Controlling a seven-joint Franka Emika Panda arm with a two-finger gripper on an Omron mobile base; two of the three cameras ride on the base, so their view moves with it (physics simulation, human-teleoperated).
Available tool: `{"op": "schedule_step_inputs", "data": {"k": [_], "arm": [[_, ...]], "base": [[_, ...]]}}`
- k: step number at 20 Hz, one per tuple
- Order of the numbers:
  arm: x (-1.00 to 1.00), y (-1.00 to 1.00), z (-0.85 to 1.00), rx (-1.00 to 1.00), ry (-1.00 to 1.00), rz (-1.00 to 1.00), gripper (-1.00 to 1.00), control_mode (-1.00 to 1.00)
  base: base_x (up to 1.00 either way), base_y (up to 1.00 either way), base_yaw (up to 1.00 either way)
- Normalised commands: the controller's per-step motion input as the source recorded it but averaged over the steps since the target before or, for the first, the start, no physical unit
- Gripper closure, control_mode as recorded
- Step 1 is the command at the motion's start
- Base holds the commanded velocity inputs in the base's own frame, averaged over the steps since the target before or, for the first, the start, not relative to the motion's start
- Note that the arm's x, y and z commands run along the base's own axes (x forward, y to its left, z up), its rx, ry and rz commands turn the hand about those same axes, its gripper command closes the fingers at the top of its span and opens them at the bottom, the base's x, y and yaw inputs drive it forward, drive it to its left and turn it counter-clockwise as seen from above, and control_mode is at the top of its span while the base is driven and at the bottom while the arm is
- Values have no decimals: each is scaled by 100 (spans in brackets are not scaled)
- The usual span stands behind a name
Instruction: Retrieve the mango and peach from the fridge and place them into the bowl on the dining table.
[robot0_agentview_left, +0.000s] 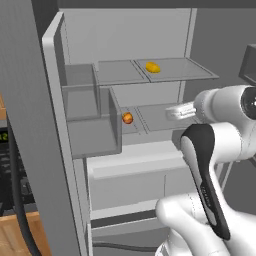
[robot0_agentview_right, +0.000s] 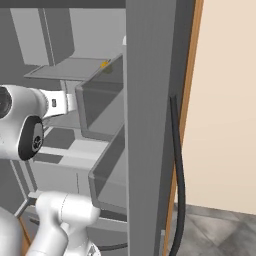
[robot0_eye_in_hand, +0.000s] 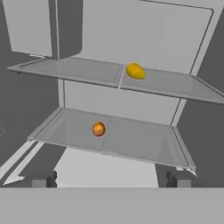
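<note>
Fridge (robot0_agentview_left: 150, 30) open, pale grey interior on show; two shelves inside, one above the other, each split down the middle by a seam; upper shelf (robot0_eye_in_hand: 78, 70) carrying the mango (robot0_eye_in_hand: 135, 71), yellow-orange, just right of that seam; lower shelf (robot0_eye_in_hand: 140, 140) carrying the peach (robot0_eye_in_hand: 98, 129), small and red-orange, just left of its seam; the two fruits well apart, one level between them. Seen from the left base, mango (robot0_agentview_left: 152, 67) toward the back of the top shelf, peach (robot0_agentview_left: 127, 118) below and to its left, close behind the grey door bins (robot0_agentview_left: 92, 125) of the swung-out left door; white drawer front (robot0_agentview_left: 135, 165) under the lower shelf. From the right base, grey edge of the right door (robot0_agentview_right: 150, 125) dominating the middle, dark handle (robot0_agentview_right: 177, 175) curving down its side, beige wall (robot0_agentview_right: 225, 100) beyond, grey tiled floor (robot0_agentview_right: 220, 230) at the bottom; only a sliver of mango (robot0_agentview_right: 104, 64) peeking past a door bin.

Arm bent at the elbow, white forearm levelled toward the shelves at about the lower shelf's height; pincer (robot0_eye_in_hand: 109, 178) short of the shelf front, spread wide, dark tips far apart, nothing between them, touching nothing; peach above and slightly left of centre between the tips.
</note>
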Motion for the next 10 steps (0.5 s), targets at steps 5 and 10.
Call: {"op": "schedule_step_inputs", "data": {"k": [5, 10], "arm": [[7, 0, 41, 0, 4, -9, -100, -100], [18, -4, 0, 2, 0, -6, -100, -100]], "base": [[0, 0, 0], [0, 0, 0]]}}
